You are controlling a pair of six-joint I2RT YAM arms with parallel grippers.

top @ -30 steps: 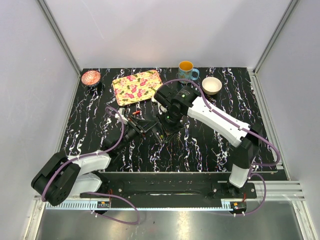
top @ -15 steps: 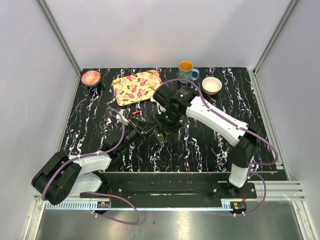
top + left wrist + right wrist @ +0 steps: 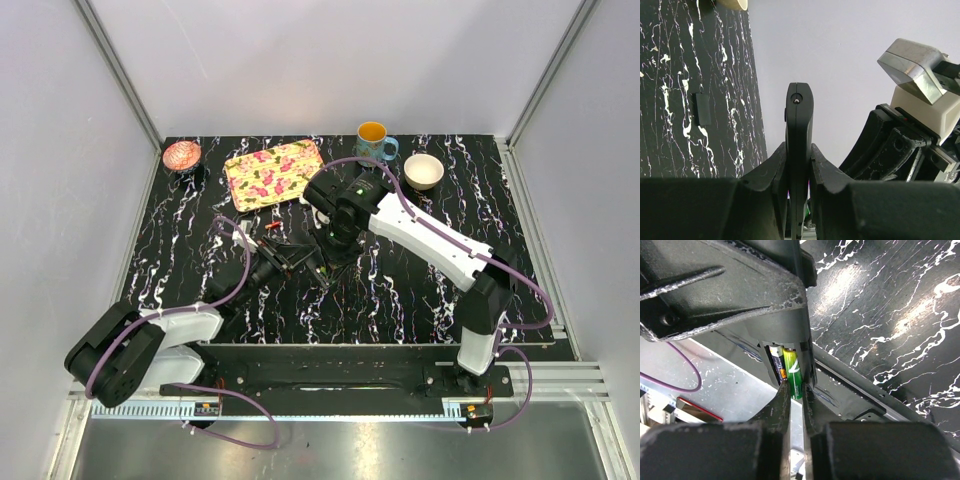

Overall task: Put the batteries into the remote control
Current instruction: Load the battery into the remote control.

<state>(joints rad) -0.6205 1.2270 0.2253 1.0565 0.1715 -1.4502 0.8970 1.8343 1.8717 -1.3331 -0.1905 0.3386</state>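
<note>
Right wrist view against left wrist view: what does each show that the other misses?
Right wrist only: the open compartment of the slim black plastic remote control, holding a green-yellow battery beside a darker one, at the right gripper's tips. Left wrist only: a small flat black rectangle lying loose. Both: the marbled black table and the remote, clamped by the left gripper.

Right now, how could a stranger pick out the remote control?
Start at the black marbled table, on the near side of the flowered tray. There the left gripper clamps the remote control, a slim black bar; only it has an open compartment with a green-yellow battery.
</note>
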